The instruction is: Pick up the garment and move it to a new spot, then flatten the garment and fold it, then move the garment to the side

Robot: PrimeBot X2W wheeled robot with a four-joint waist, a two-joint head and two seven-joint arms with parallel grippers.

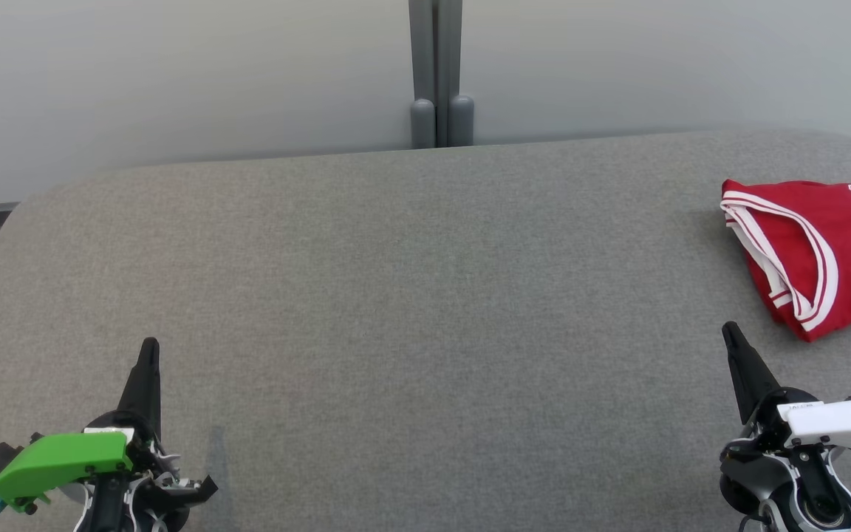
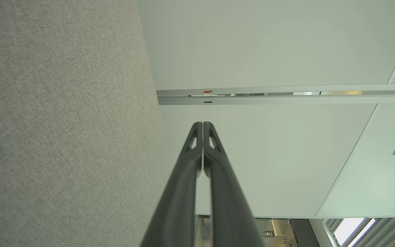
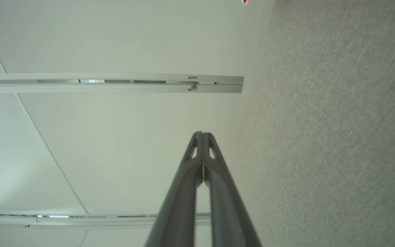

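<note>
The garment [image 1: 813,247], a red jersey with white-and-red trim and dark-outlined white lettering, lies as a compact folded bundle in the upper right of the head view, against the right edge of the frame, on the grey fabric worktop [image 1: 396,295]. Judging from that, most of the task looks done: the jersey appears folded and set off to the side, so little seems left beyond perhaps tidying the fold. The right pincer [image 1: 728,330] sits at the lower right of the frame, just below the jersey's near corner and apart from it. Its two dark fingers are pressed together on nothing, and the right wrist view shows the tips meeting. The left pincer [image 1: 149,346] rests at the lower left, well apart from the jersey, likewise pressed together and empty. The jersey's right part is cut off by the frame edge, so its full outline, the whole lettering and the neatness of the fold cannot be judged. A red speck at the top edge of the right wrist view is too small to identify.
</note>
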